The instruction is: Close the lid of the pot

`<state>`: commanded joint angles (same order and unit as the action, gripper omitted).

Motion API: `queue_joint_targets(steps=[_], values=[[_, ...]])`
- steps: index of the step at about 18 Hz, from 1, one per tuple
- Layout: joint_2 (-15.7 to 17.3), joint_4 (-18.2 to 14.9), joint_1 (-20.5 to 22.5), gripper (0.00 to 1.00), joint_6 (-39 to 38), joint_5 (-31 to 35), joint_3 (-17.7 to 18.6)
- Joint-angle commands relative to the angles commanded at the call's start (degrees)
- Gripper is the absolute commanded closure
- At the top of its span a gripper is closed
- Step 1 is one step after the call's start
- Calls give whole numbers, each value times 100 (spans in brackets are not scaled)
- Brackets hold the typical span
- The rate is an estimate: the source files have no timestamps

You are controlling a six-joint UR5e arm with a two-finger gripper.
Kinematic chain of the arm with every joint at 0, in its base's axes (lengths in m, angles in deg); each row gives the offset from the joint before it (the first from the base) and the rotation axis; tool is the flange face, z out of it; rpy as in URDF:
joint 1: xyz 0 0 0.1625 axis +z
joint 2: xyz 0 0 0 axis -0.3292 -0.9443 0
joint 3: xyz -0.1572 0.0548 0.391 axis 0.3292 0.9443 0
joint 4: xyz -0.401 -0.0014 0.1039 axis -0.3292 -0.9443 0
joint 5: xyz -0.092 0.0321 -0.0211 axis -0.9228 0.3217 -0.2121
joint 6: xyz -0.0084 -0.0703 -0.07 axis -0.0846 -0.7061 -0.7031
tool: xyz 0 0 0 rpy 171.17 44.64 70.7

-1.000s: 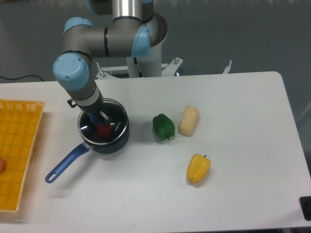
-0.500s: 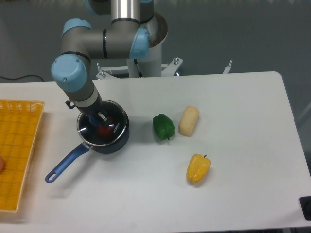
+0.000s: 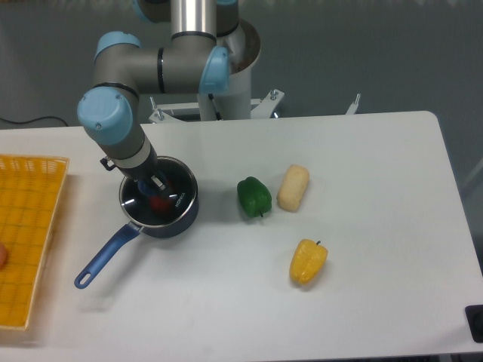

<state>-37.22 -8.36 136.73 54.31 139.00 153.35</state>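
The dark pot (image 3: 183, 219) stands on the white table left of centre, its long blue handle (image 3: 106, 260) pointing to the front left. The glass lid (image 3: 172, 197) with its metal rim lies over the pot's mouth, roughly level. A red thing (image 3: 159, 203) shows through the glass inside the pot. My gripper (image 3: 153, 185) reaches down from the upper left onto the middle of the lid and is shut on its small blue knob, which the fingers mostly hide.
A green pepper (image 3: 253, 196) and a pale oblong vegetable (image 3: 293, 188) lie right of the pot, with a yellow pepper (image 3: 308, 261) nearer the front. A yellow basket (image 3: 26, 234) sits at the left table edge. The arm's base (image 3: 226, 94) stands behind the pot.
The arm and gripper have shifted slightly to the left with the lid. The pot has turned a little, its handle end moving slightly right and toward the front.
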Motion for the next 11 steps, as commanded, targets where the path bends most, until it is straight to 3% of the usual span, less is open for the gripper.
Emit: queue_joint_targets(steps=[5, 8, 10, 11], values=[[0, 9, 0, 50, 9, 9, 18], [0, 9, 0, 38, 26, 18, 18], [0, 9, 0, 15, 44, 61, 18], [-9, 9, 0, 9, 87, 70, 9]])
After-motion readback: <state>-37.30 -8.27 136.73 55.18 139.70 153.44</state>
